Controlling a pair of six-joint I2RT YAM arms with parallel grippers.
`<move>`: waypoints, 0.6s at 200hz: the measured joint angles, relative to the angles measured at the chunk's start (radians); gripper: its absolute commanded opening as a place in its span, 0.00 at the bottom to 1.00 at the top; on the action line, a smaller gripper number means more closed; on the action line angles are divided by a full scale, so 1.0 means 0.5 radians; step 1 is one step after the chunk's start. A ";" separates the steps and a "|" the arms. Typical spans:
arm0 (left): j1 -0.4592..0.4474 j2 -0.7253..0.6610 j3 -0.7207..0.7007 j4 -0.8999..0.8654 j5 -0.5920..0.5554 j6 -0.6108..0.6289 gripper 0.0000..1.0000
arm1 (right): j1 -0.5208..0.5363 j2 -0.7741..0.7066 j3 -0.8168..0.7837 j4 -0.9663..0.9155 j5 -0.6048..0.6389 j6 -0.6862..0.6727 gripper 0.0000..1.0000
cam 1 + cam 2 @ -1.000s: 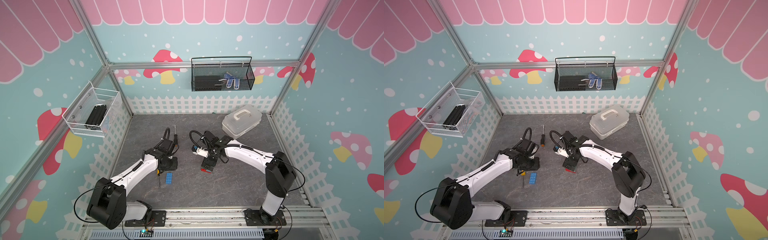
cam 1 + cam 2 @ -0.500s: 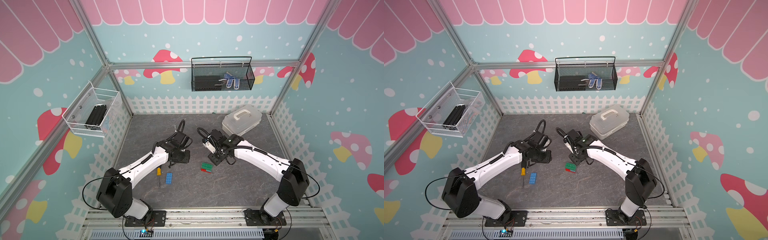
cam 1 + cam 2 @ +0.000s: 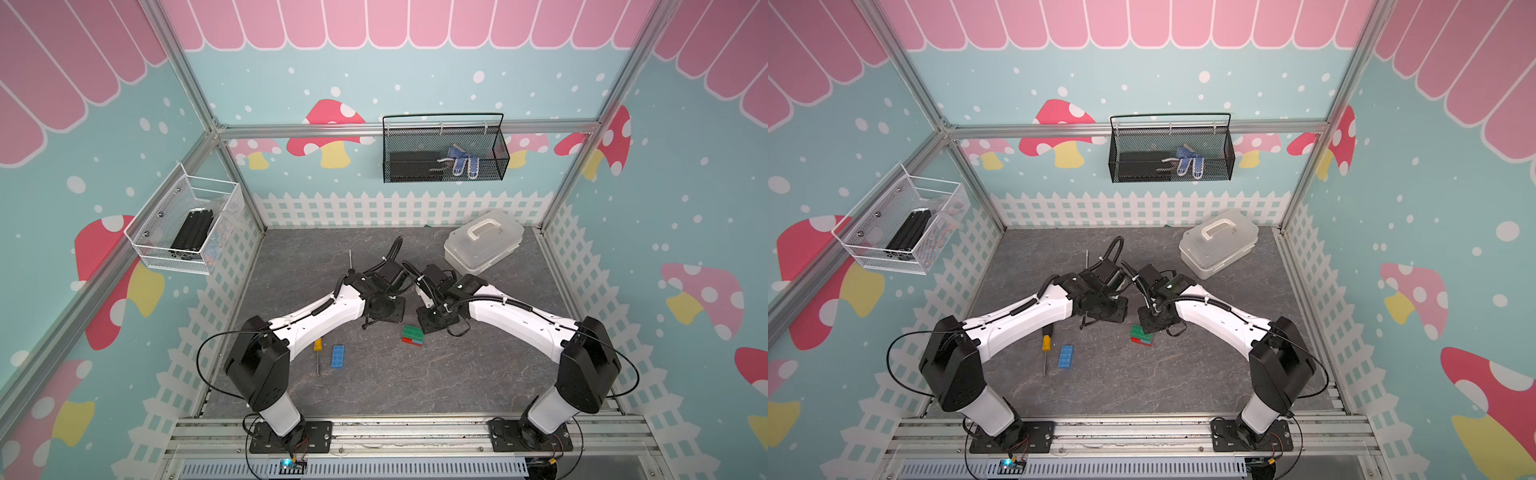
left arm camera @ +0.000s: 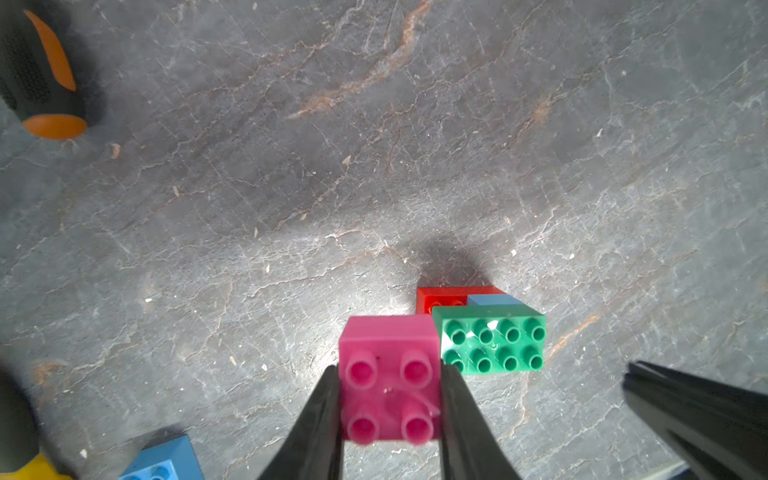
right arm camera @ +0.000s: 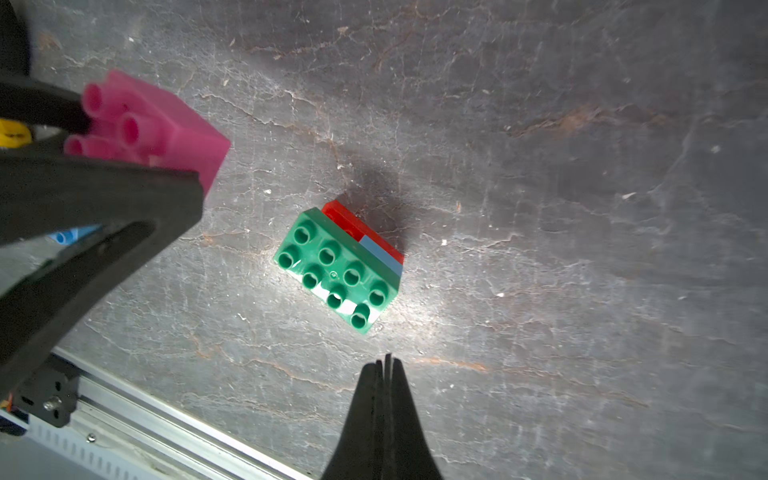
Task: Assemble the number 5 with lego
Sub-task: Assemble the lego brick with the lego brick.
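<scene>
On the table (image 3: 374, 386), the stack of three bricks (image 3: 412, 335) stands near the centre: a long one on top, a short one under it, a long one at the bottom. The single long brick (image 3: 338, 356) lies at 8 o'clock from the stack, with a screwdriver (image 3: 318, 351) just beside it at its 9 o'clock. A second screwdriver (image 3: 351, 259) lies at 11 o'clock from the stack, and the lidded box (image 3: 482, 243) at 1 o'clock. The square brick (image 4: 390, 345) sits between the fingers of the left gripper (image 4: 389, 369), near the stack.
</scene>
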 measured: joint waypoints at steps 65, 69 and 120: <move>-0.076 0.034 0.001 -0.012 -0.021 -0.029 0.27 | -0.056 -0.072 -0.340 0.377 -0.221 0.294 0.00; -0.076 0.034 0.001 -0.011 -0.021 -0.031 0.27 | -0.066 -0.089 -0.362 0.393 -0.235 0.309 0.00; -0.079 0.034 0.000 -0.001 -0.008 -0.039 0.27 | -0.120 -0.212 -0.498 0.616 -0.354 0.454 0.00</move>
